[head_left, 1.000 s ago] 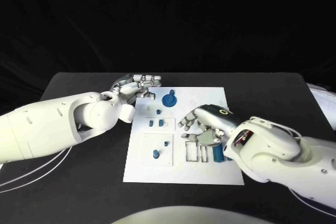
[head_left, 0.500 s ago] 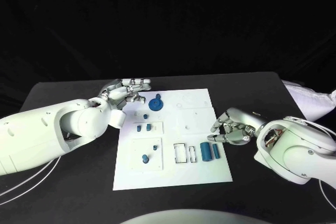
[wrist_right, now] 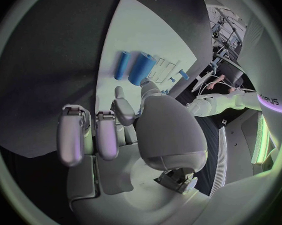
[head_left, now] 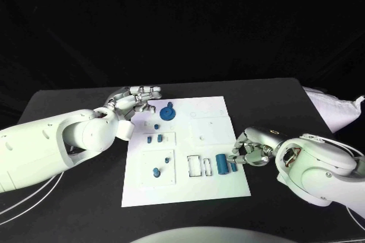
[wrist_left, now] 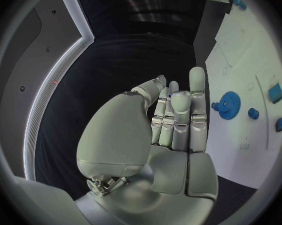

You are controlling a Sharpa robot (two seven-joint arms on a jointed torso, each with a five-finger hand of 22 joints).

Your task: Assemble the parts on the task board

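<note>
Right hand [head_left: 249,151] moved nearer blue cylinders [head_left: 225,164].

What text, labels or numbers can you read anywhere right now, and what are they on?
"PUS": dark letters, the visible end of a longer word cut off at the circle's rim, on the robot's own white shell, right wrist view.
Small dark mark on the task board near the blue gear: too small to read.
Nothing else legible.
</note>
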